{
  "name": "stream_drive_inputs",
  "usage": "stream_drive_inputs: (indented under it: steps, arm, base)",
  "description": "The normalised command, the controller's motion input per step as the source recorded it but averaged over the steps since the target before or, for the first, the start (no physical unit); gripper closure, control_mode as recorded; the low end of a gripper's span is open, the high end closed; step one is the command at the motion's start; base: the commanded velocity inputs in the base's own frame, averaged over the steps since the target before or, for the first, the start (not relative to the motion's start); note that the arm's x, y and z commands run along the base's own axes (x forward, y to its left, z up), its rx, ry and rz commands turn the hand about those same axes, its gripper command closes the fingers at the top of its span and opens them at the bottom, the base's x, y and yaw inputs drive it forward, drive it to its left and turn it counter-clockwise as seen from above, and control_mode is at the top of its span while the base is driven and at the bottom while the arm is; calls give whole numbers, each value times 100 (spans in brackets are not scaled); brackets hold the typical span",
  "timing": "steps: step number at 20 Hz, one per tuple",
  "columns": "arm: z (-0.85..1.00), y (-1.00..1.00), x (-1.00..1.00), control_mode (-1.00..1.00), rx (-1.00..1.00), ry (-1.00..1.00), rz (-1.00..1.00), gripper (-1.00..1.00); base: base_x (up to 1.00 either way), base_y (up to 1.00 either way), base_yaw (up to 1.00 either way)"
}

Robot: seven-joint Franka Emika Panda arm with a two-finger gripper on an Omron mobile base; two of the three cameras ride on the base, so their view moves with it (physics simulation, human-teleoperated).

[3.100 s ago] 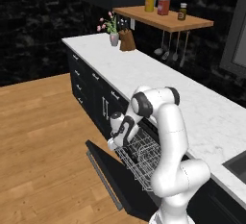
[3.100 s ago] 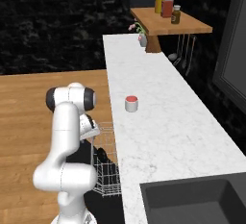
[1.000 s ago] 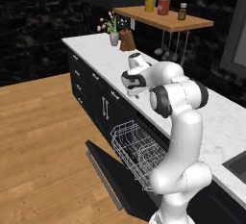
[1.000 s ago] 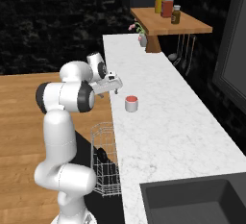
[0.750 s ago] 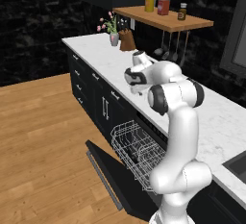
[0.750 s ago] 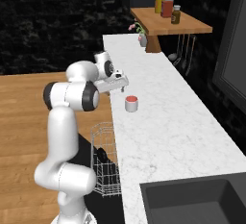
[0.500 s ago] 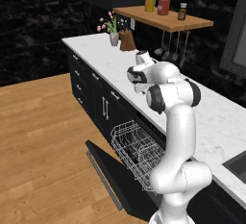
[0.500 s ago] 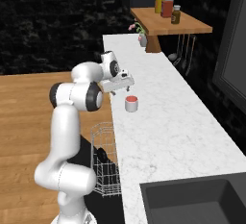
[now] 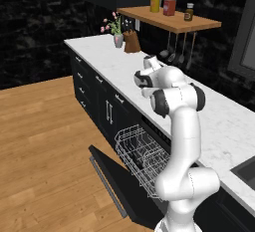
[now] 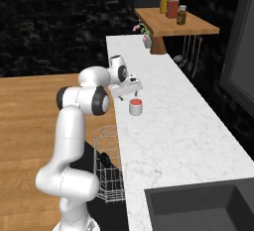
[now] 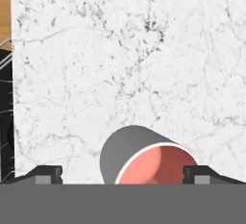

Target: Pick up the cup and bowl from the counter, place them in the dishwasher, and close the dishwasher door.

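The cup [image 10: 136, 106], grey-white outside and red inside, stands upright on the white marble counter [image 10: 173, 126]. My gripper [image 10: 129, 89] hangs open just above and to the left of it. In the hand view the cup [image 11: 144, 158] sits low between the two fingertips [image 11: 45, 174], nearer the right one, with neither touching it. The dishwasher door [image 9: 112, 181] lies folded down, and the white wire rack [image 9: 142, 154] is pulled out over it. A dark rounded shape [image 10: 103, 159] in the rack may be the bowl; I cannot tell for sure.
A wooden wall shelf [image 10: 173, 22] with jars hangs over the counter's far end, with utensils [image 9: 174, 52] hanging under it. A flower vase [image 9: 117, 38] and a knife block [image 9: 131, 42] stand below it. A dark sink [image 10: 198, 207] is set in the near end.
The arm has risen from the dishwasher rack and swung over the counter. Over the last second the open gripper has slid toward the cup and now hangs over it.
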Motion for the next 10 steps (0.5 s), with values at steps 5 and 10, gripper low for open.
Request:
stream_drive_inputs:
  steps: [5, 10]
  arm:
    - [-28, -14, 3, -100, 0, 1, 6, -100]
    - [-27, -17, 3, -100, 0, 2, 6, -100]
  base:
    - [0, 0, 0]
    - [0, 0, 0]
